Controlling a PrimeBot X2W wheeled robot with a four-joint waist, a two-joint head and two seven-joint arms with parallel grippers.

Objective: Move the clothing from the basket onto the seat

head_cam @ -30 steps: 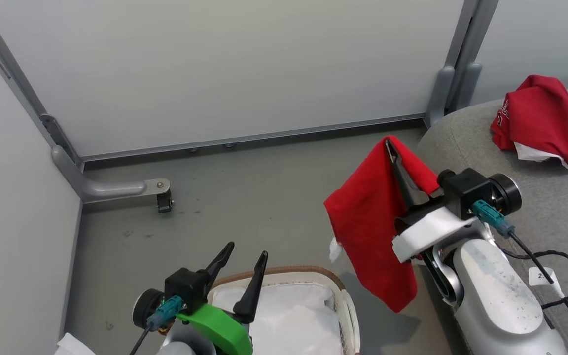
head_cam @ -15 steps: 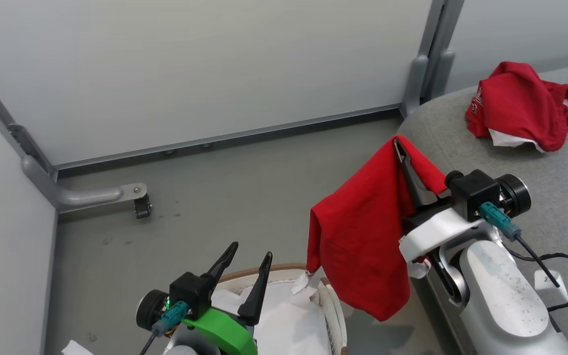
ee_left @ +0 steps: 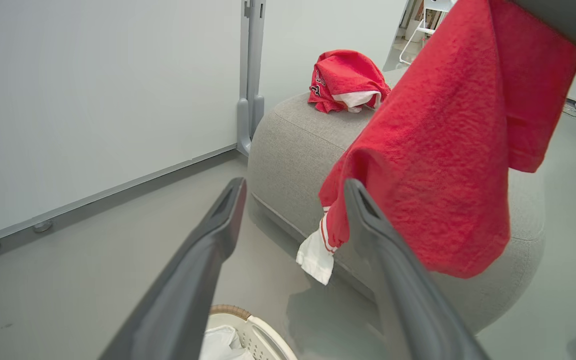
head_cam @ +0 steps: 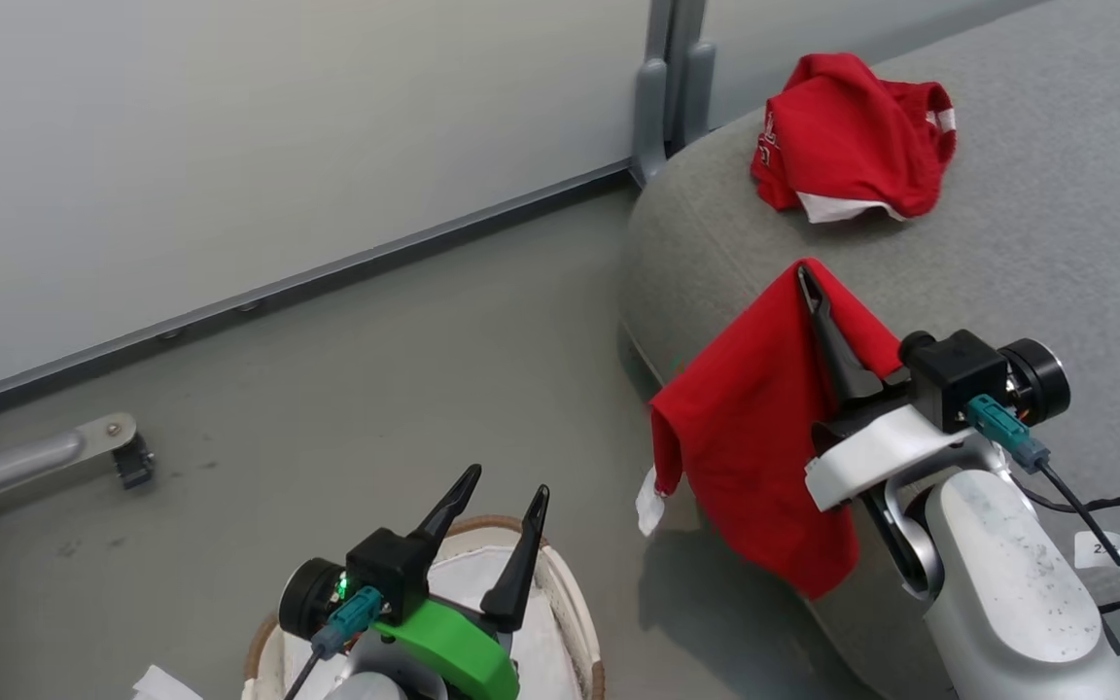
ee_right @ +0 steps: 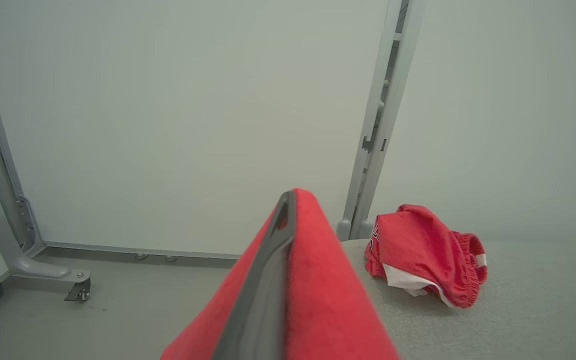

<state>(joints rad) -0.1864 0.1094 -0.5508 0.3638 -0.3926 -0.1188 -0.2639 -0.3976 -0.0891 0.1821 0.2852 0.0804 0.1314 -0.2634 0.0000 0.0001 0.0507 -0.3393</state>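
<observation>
**Light, limp, easy to pinch, quick to slide**

At the right of the head view: grey upholstered seat (head_cam: 1056, 243) with a rounded edge. At bottom centre: white perforated basket (head_cam: 568, 598) with brown rim, white liner (head_cam: 468, 578) inside, no red within the visible part. At centre right, by the seat's edge: hanging red garment (head_cam: 754, 437), pinched near its top in the right jaws, fully closed on a fold, drooping as a limp sheet with white trim (head_cam: 649, 506) dangling at lower left; contact with the seat's side impossible to tell. At upper right, lying on the seat: crumpled red garment (head_cam: 847, 136) with white lettering partly visible. Over the basket: left jaws spread wide, holding nothing.

Judged light, soft and floppy: no stiffness, prone to swing and trail, unlikely to slip from a tight pinch. Best taken on a bunched fold rather than a single thin edge. For the drop, carry well over the cushion before letting go, to avoid a slide off the rounded edge onto the floor (head_cam: 375, 389).
</observation>
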